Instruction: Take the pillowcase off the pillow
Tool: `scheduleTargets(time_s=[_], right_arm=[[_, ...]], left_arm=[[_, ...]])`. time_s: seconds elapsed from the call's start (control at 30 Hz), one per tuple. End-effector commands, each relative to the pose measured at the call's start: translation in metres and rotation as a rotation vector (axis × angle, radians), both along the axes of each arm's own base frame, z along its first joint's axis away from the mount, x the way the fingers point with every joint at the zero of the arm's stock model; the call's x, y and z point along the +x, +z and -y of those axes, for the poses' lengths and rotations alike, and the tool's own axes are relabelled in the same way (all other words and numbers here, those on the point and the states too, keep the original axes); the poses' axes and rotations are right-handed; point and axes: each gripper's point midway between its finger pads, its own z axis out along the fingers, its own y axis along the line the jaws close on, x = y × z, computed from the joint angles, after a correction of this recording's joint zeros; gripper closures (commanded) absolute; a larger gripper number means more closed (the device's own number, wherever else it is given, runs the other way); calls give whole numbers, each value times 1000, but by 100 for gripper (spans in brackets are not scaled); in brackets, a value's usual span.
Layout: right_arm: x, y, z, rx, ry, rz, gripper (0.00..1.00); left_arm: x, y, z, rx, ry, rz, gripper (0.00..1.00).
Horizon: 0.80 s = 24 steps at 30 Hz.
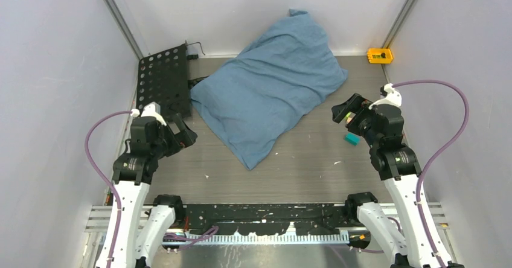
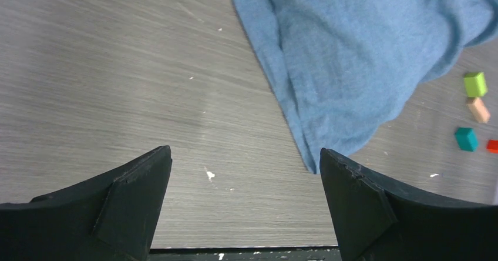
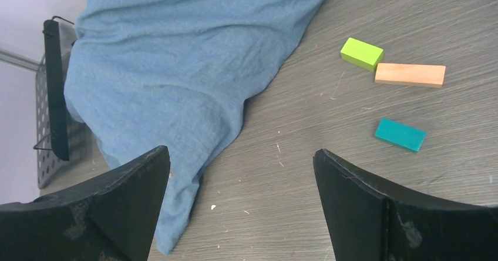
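Left tool (image 2: 244, 155) first: jaws spread wide with nothing between them, just bare grey wood-grain counter (image 2: 106, 84) under it and a few white specks (image 2: 209, 174). Right tool (image 3: 241, 152) is the same deal, wide open and holding nothing, hanging above the counter on the other side. Between the two, the pillowcase (image 1: 272, 93) lies diagonally across the middle, dusty blue and pretty wrinkled. Its near corner tapers to a flat, limp point towards the front of the counter, roughly between the tools but touching neither. In the left wrist view that corner sits just ahead of the right-hand finger, and in the right wrist view it's just ahead of the left-hand one. Further back the cloth looks plump and filled out, but the pillow itself is hidden under it. Just right of the cloth, near the right tool, four little blocks lie loose on the counter: a teal block (image 3: 400, 134) nearest, then a tan block (image 3: 410, 74) and a lime block (image 3: 362, 53) nearly touching each other, and a red one further right. Over on the far left a black perforated panel (image 1: 163, 81) sits right beside the pillowcase's left edge, can't tell if they actually touch. The far end of the pillowcase is propped against the back wall (image 1: 253, 8), and a small yellow box (image 1: 380, 55) sits in the far right corner.
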Motion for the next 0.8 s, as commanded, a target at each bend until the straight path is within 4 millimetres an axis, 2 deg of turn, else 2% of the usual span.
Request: scheduleTargets(time_s=[0.0,0.13,0.43,0.63,0.77], right_arm=[[0,24,-6,58,12,77,4],[3,18,-21,141,57,95,3],[23,-25,-47,287,118,-8,4],[33,-64,-69,440,150,-102,8],[39,-82,-65,420,121,-144,9]], left_arm=[[9,24,21,-104,-68,131,0],[14,17,48,-249,-143,134,0],[42,-7,70,-412,-106,78,0],[56,-34,100,-378,-133,20,0],[66,-51,121,-358,-152,4,0]])
